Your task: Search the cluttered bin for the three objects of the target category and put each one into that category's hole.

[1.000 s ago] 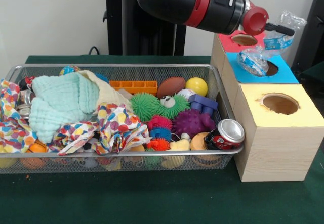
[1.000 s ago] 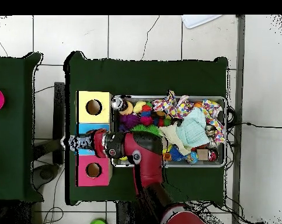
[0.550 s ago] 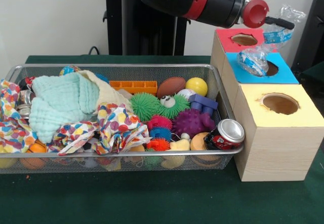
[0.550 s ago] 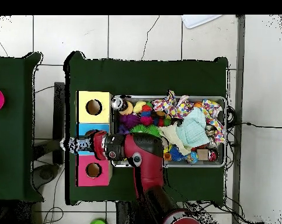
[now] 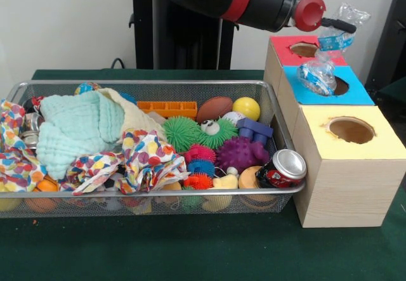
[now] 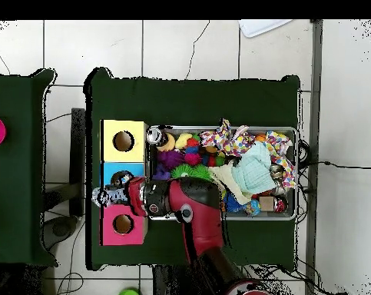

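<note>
From across the table, the red and black arm's gripper [image 5: 339,25] pinches a crumpled clear plastic bottle with a blue label [image 5: 320,65], which dangles over the blue-topped wooden box [image 5: 353,93], apparently touching its hole. A red soda can [image 5: 282,168] leans in the wire mesh bin [image 5: 146,200].

From above, the gripper [image 6: 116,193] sits over the blue-topped wooden box [image 6: 109,169], between the yellow box [image 6: 124,140] and the red box [image 6: 124,223].

yellow hole [image 5: 351,130] open, blue hole [image 5: 338,85] blocked (plastic bottle [image 5: 317,77])
</note>
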Robot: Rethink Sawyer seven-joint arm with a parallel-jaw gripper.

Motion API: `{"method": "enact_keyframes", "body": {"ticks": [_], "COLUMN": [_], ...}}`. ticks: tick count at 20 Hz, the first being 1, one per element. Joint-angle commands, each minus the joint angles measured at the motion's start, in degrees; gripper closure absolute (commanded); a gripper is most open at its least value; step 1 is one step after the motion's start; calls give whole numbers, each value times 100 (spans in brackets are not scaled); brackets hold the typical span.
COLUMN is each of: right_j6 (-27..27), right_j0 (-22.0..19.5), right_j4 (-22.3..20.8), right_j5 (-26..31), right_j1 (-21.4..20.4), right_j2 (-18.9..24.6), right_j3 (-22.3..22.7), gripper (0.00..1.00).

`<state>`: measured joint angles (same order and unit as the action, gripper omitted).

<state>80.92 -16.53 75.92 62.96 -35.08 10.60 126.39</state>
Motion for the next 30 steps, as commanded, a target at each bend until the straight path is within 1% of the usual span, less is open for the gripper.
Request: {"method": "enact_keyframes", "body": {"ticks": [1, 4, 8, 18, 22, 30], "right_j6": [103, 85, 4, -206, -300, -259], "right_j0": [-239, -242, -259, -224, -247, -120], "right_j4": [-145, -166, -147, 52, 93, 252], "right_j5": [-308, -306, -360, -460, -520, -488], "right_j1": [103, 97, 205, 382, 566, 450], "right_j2": [-127, -129, -125, -44, -11, 25], "right_j3": [113, 131, 84, 26, -58, -25], "gripper": [100, 100, 100, 100, 100, 100]}}
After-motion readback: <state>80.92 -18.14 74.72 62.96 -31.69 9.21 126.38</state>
